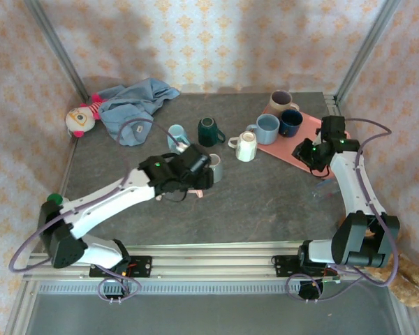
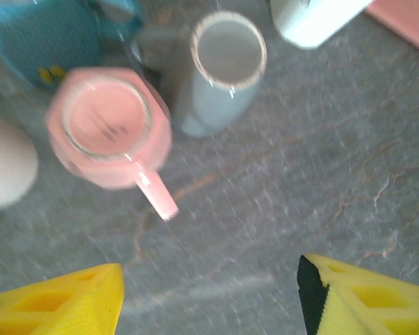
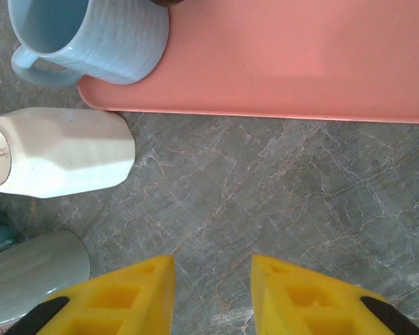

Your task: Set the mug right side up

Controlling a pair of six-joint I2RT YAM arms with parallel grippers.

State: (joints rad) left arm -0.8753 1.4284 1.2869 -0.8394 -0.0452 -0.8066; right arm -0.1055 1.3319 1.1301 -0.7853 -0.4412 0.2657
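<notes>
Approach looks the step in hand: left fingers [image 2: 56, 303] hang spread and empty, right fingers [image 3: 119, 296] likewise. Past the left pair, the pink mug [image 2: 108, 129], seemingly base-up, stands just beside the grey mug [image 2: 220, 70]. Next: descend, grip its body, invert.

We find a tray [image 1: 309, 127] at the far right of the table [image 1: 265, 209], three mugs [image 1: 267, 128] on it. Just left of it stands an upside-down mug [image 1: 246, 146]; further left stand two mugs [image 1: 208, 130]. Nearer, a centre mug [image 2: 108, 132] sits just left of a neighbouring mug [image 2: 223, 63]. A cloth [image 1: 136, 101] fills the far left corner, a plush toy [image 1: 79, 120] at its left end.
</notes>
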